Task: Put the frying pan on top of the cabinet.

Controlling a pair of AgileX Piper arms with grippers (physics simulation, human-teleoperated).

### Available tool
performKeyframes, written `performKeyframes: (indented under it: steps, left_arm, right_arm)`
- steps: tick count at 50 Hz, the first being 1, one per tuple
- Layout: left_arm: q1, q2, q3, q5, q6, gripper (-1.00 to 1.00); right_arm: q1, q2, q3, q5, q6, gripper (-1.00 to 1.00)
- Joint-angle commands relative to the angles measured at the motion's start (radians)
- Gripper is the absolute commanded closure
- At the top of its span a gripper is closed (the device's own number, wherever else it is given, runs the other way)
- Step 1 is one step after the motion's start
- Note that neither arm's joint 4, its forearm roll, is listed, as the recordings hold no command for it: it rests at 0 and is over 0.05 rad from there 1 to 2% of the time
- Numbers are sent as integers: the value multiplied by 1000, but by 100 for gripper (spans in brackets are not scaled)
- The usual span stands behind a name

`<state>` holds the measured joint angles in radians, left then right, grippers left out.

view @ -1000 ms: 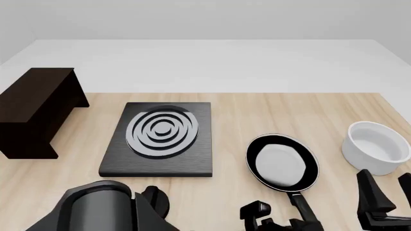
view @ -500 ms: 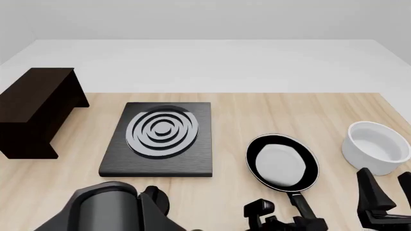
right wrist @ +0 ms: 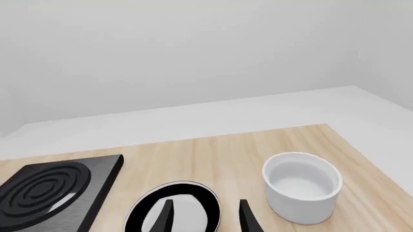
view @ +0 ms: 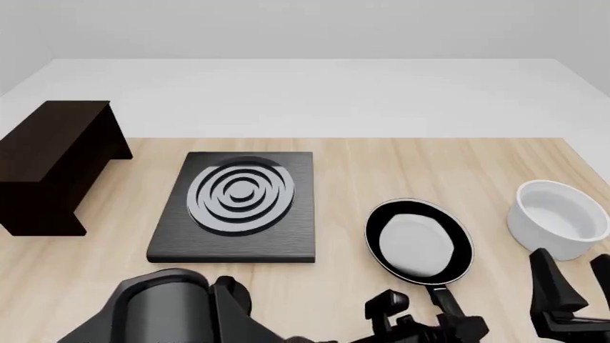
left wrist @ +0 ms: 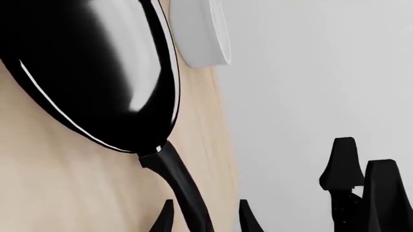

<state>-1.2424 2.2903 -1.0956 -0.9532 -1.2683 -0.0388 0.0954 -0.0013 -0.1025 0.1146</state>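
Observation:
The frying pan, black with a pale inner surface, lies on the table at the front right, its handle pointing toward me. My left gripper is open, with a finger on either side of the handle near its end. In the left wrist view the handle runs between the fingertips, close to one of them, below the pan. My right gripper is open and empty at the front right, near the bowl. The dark brown cabinet stands at the far left.
A black stove plate with grey rings lies between the cabinet and the pan. A white bowl stands right of the pan near the table's right edge. The right wrist view shows the bowl, the pan and the stove plate.
My left arm has shifted a little to the right, bringing its gripper further around the pan handle. The pan, the bowl and the right gripper have not moved.

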Motion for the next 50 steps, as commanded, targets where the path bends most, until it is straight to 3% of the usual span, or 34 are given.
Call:
performKeyframes:
  steps: [1,25,26,50]
  left_arm:
    - [14,146,-29,65,-144,-100]
    - [15,180,-82,102,-138,-100]
    - [19,170,-82,119,-121,100]
    - [35,97,-27,124,-74,100]
  right_arm:
    - [0,3,0,-2,0,-100]
    - [-3,-17,0,14,11,-100]
    - [-1,-18,0,14,10,-100]
    - [3,-46,-1,37,5,-100]
